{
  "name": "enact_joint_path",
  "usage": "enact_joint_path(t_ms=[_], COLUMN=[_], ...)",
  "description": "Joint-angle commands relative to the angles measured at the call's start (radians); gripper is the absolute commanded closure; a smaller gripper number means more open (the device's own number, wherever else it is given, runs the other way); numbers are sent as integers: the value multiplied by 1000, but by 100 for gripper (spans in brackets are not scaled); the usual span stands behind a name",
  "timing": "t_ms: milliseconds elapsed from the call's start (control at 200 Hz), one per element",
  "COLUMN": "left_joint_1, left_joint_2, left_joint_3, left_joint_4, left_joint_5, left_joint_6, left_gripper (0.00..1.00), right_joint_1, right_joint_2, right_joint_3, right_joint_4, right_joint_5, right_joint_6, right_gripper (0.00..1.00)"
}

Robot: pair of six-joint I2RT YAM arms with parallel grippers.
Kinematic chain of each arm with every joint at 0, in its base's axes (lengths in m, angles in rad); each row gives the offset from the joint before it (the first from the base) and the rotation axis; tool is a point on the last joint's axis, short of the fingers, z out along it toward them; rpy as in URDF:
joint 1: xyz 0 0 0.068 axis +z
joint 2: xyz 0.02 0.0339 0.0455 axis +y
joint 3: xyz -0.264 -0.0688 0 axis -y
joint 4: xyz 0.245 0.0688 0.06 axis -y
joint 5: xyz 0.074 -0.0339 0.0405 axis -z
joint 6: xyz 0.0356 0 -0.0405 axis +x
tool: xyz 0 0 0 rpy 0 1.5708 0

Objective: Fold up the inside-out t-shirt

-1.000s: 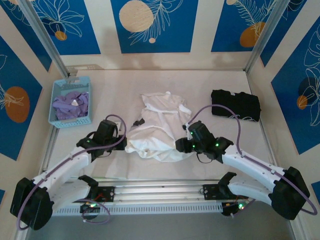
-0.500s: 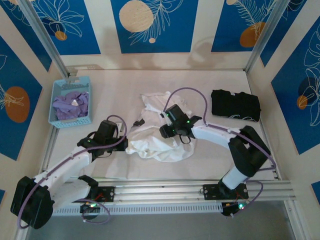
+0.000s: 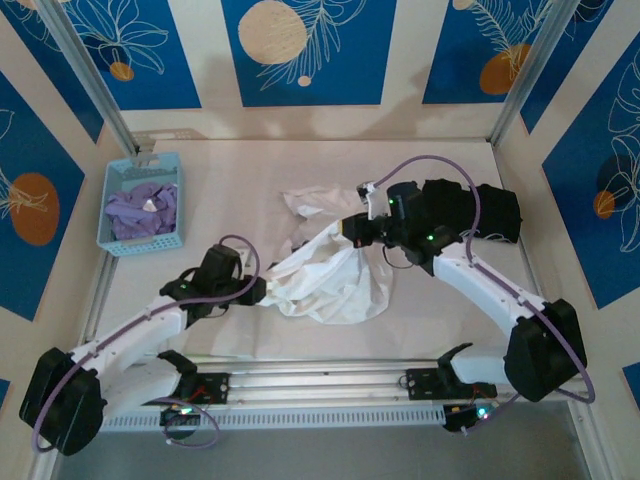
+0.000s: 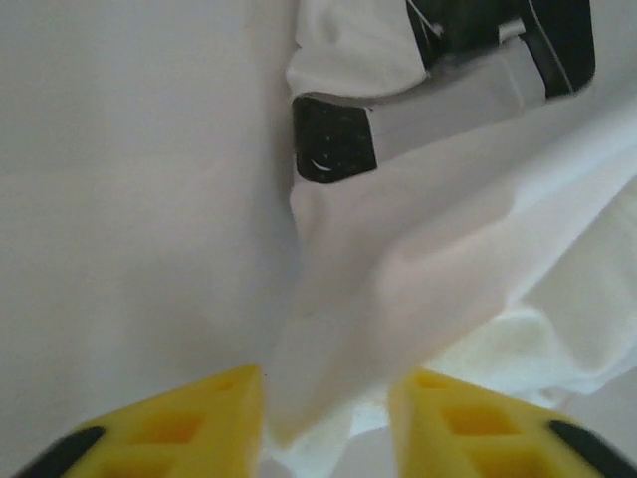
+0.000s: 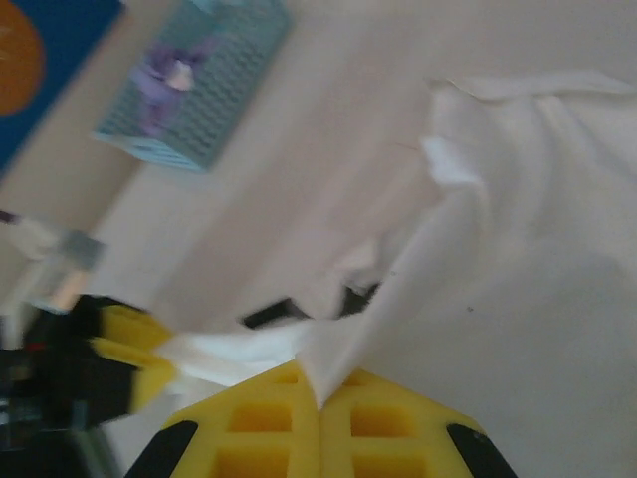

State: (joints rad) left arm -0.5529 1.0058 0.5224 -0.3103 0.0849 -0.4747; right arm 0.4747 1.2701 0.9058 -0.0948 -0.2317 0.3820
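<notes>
The right pincer [image 5: 318, 383] is clamped on a fold of the inside-out t-shirt [image 3: 335, 280]. The shirt stretches to the left pincer [image 4: 328, 398], whose jaws stand apart around its hem. A black garment [image 3: 498, 210] lies just behind the right pincer, and a blue basket [image 3: 141, 244] sits well left of both.

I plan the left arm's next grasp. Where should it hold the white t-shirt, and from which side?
Probably the raised part of the t-shirt close to the right gripper, approached from the left: the left gripper is letting go of the near-left edge, while the right gripper pinches a fold farther right.
</notes>
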Motion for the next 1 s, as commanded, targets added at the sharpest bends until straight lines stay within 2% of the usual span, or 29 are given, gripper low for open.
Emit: enact_joint_path(t_ms=[0, 100, 280, 485, 560, 665, 765, 855, 930, 995], left_joint_1=[-13, -41, -142, -170, -170, -168, -145, -123, -121, -119], left_joint_2=[-47, -21, 195, 448, 531, 597, 555, 488, 434, 403], left_joint_3=[54, 110, 277, 455, 516, 592, 606, 593, 567, 551], left_joint_4=[94, 174, 208, 244, 258, 201, 174, 179, 197, 213], left_joint_5=[-52, -26, 32, 79, 155, 209, 303, 479, 558, 592], left_joint_6=[56, 92, 222, 292, 296, 292, 250, 166, 109, 73], left_gripper=[53, 44, 32, 31, 39, 71, 100, 100, 100, 100], right_joint_1=[-29, -44, -47, -51, -61, -94, -85, -63, -43, -22], right_joint_2=[-9, -6, -5, -30, -47, -88, -136, -161, -175, -181], right_joint_3=[-40, -48, -59, -76, -90, -115, -116, -124, -133, -138], right_joint_4=[95, 113, 120, 100, 85, 51, -71, -108, -95, -75], right_joint_5=[-229, -258, -272, -278, -265, -232, -2, 168, 209, 196], right_joint_6=[92, 105, 109, 82, 67, 39, -57, -91, -106, -135], right_gripper=[100, 100, 100, 100, 100, 100, 99, 96, 92, 89])
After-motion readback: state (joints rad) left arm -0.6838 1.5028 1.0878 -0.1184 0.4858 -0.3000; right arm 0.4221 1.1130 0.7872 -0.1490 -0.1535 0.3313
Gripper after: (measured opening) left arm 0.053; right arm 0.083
